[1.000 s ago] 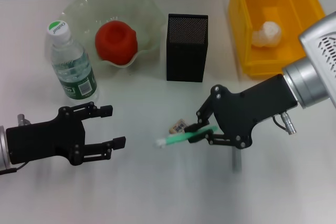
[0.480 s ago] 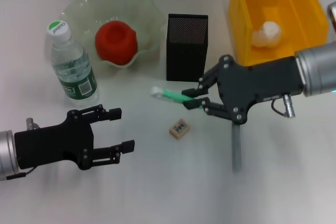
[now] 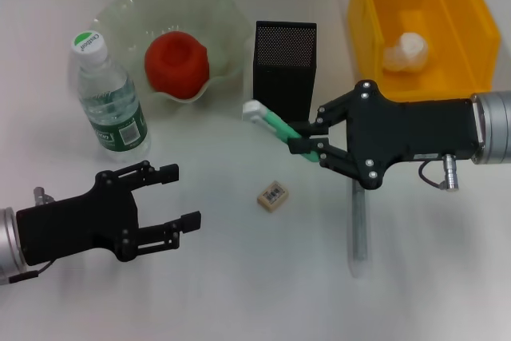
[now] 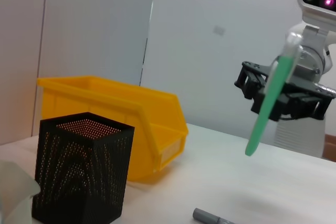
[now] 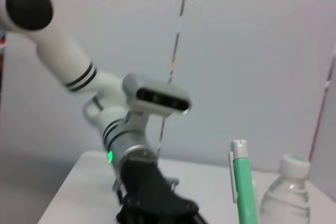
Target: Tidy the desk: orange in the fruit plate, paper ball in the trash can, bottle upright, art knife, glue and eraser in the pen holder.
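So: bottle (image 3: 109, 93) upright, orange (image 3: 176, 65) in the fruit plate (image 3: 223, 13), both left of the pen holder (image 3: 283, 72); paper ball (image 3: 405, 51) binned. Left gripper (image 3: 172, 196) open, idle. Eraser (image 3: 273, 195) loose below the holder. Right gripper (image 3: 310, 143) clamps the green stick (image 3: 275, 124) beside it. Left wrist view alone shows it airborne.

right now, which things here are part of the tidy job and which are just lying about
Job: orange, plate, paper ball, trash can, bottle, pen holder, eraser, green stick in right gripper, grey stick.
Lying about: only eraser and grey stick, both part of the job; left gripper open, idle.
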Robot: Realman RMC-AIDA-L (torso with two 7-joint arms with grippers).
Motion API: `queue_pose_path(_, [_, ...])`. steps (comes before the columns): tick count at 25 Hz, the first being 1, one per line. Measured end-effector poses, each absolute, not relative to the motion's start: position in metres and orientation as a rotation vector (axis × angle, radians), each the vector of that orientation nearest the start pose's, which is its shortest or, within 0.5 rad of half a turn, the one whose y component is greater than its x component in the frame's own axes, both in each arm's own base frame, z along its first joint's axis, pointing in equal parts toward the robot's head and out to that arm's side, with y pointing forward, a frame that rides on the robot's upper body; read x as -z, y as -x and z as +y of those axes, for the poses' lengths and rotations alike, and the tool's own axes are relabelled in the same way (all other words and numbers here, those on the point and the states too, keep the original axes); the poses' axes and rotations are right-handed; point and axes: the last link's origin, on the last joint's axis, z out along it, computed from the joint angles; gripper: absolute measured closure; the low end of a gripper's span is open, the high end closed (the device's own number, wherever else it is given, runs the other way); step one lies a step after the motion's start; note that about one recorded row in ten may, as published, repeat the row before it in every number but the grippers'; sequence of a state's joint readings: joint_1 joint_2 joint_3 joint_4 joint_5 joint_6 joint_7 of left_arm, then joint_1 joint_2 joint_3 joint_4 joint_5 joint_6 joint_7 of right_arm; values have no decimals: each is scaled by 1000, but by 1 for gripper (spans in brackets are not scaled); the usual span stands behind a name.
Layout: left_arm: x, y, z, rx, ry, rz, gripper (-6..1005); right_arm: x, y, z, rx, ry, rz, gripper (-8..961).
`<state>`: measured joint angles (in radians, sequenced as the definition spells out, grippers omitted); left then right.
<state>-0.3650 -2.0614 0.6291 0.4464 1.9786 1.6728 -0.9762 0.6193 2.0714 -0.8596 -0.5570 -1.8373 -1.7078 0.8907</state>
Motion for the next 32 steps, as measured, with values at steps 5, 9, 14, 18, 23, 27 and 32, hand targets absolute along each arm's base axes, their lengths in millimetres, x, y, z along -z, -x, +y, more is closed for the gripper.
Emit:
queue_pose_path(5, [20,309,252,836,2701,-446,204,24,-207,323,-982,2786,-121,872])
queue_pose_path(9, [20,306,251,852,2706,-402,204,28,-208,326,-1021,2718,-73,872])
queue_pose_path(14, [19,301,246,923,2709,-381,205,31,-209,328,-1089,2569,-75,872])
queue_pose_path(18, [19,298,245,951,2709,-389,205,30,-212,334,-1089,2455,-75,873])
queue_pose_path(23, [22,296,245,976,2712,-414,205,32,-217,343,-1034,2376,-52,873])
queue_pose_path(27, [22,296,248,977,2701,-463,205,35,-218,353,-975,2325,-45,873])
queue_pose_path(32, [21,296,248,989,2688,-496,205,36,-214,362,-926,2276,-109,873])
